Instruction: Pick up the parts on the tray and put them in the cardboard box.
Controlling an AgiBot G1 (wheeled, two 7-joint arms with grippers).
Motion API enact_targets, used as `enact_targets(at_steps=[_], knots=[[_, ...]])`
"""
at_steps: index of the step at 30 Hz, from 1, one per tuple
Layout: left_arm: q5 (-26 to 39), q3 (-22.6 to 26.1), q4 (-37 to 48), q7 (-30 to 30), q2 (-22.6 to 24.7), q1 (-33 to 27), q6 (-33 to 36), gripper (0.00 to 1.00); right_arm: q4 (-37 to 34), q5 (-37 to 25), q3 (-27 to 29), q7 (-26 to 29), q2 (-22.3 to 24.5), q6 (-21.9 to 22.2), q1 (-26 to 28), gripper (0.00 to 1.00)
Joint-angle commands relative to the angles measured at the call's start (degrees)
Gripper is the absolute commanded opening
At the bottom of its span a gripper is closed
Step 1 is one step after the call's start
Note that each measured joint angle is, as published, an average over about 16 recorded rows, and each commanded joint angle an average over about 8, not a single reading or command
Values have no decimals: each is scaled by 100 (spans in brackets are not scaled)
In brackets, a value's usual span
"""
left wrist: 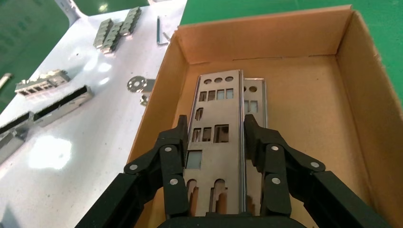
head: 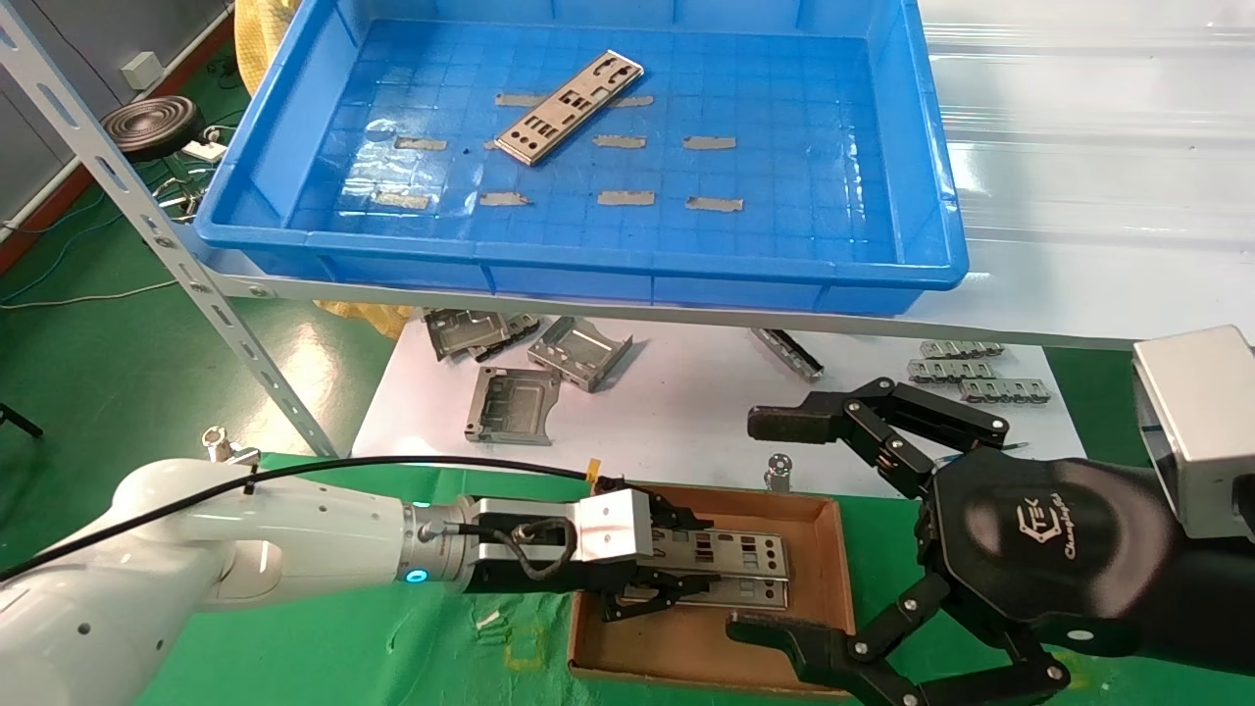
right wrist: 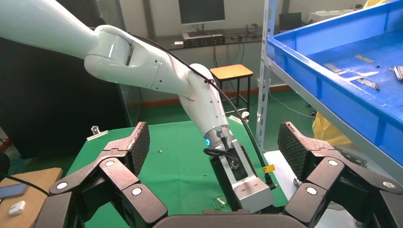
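Observation:
One part, a punched silver plate (head: 570, 107), lies slantwise in the blue tray (head: 588, 265) on the shelf. Below, my left gripper (head: 677, 569) reaches into the cardboard box (head: 686, 647). In the left wrist view this gripper (left wrist: 215, 124) is letting go of a plate (left wrist: 216, 109), with its fingers beside the two long edges. A second plate (left wrist: 254, 102) lies under it on the box floor (left wrist: 304, 95), shifted sideways. My right gripper (head: 765, 525) hangs wide open just right of the box, with nothing between its fingers (right wrist: 138, 142).
Folded grey brackets (head: 578, 351) and toothed connector strips (head: 966, 371) lie on the white sheet behind the box. A small metal clamp sits near the box's far wall. A slanted shelf upright (head: 167, 235) stands on the left. Green mat surrounds the box.

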Motion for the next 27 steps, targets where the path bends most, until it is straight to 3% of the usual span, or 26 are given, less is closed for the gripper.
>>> enact_targets(at_steps=[1, 12, 22, 27], knots=[[-11, 10, 34, 10, 12, -3, -25, 100, 0, 0, 0, 0, 0, 0, 0, 100], [-258, -38, 195, -111, -75, -57, 321, 100, 0, 0, 0, 0, 0, 0, 0, 100], [-922, -351, 564, -764, -416, -20, 1670, 100, 0, 1, 0, 0, 1, 1, 0, 100], [-1035, -384, 627, -861, -539, -34, 1957, 100, -1, 1, 0, -1, 1, 2, -1, 100]])
